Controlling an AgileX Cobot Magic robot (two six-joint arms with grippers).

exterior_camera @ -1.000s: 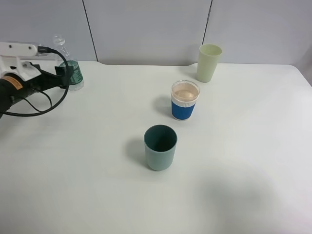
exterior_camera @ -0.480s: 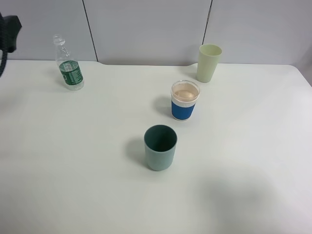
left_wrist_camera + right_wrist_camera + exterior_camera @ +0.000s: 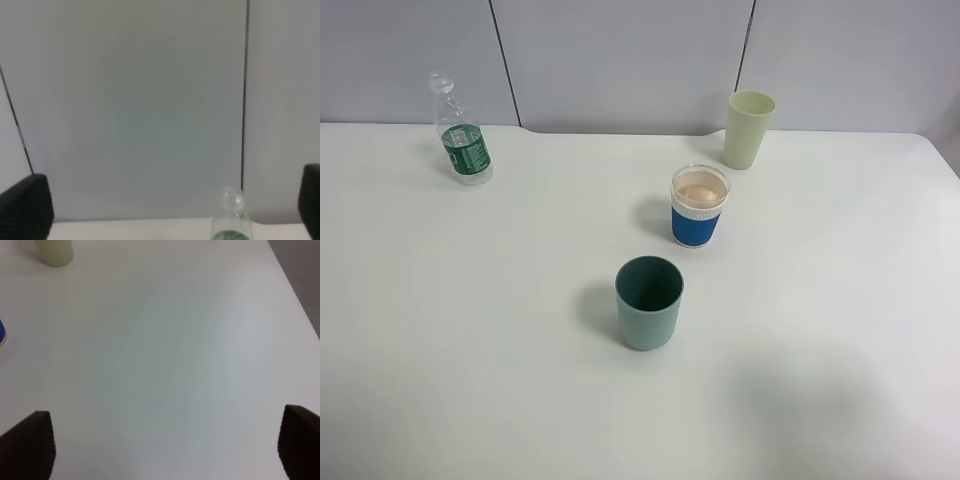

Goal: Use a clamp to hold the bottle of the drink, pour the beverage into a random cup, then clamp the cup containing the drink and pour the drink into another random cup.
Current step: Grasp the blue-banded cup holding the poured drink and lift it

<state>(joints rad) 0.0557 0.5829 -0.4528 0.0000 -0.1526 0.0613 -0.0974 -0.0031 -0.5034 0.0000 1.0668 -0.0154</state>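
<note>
The bottle of the drink [image 3: 463,137], clear with a dark green label, stands upright at the table's far left; its neck [image 3: 231,214] shows low in the left wrist view. The white cup with the blue sleeve [image 3: 700,207] stands right of the middle, and I cannot make out any liquid in its peach inside. In front of it stands the teal cup [image 3: 649,302]. Neither arm shows in the high view. My left gripper [image 3: 167,206] is open, well back from the bottle. Over bare table, my right gripper [image 3: 162,442] is open and holds nothing.
A taller pale green cup [image 3: 749,128] stands at the back right, and its base [image 3: 54,251] shows in the right wrist view. Grey wall panels [image 3: 620,60] rise behind the white table [image 3: 470,330]. The table's right edge [image 3: 295,295] runs near my right gripper.
My left arm, which was at the bottle a second ago, has pulled away to the left and out of the high view. The bottle stays upright, and the cups have not moved.
</note>
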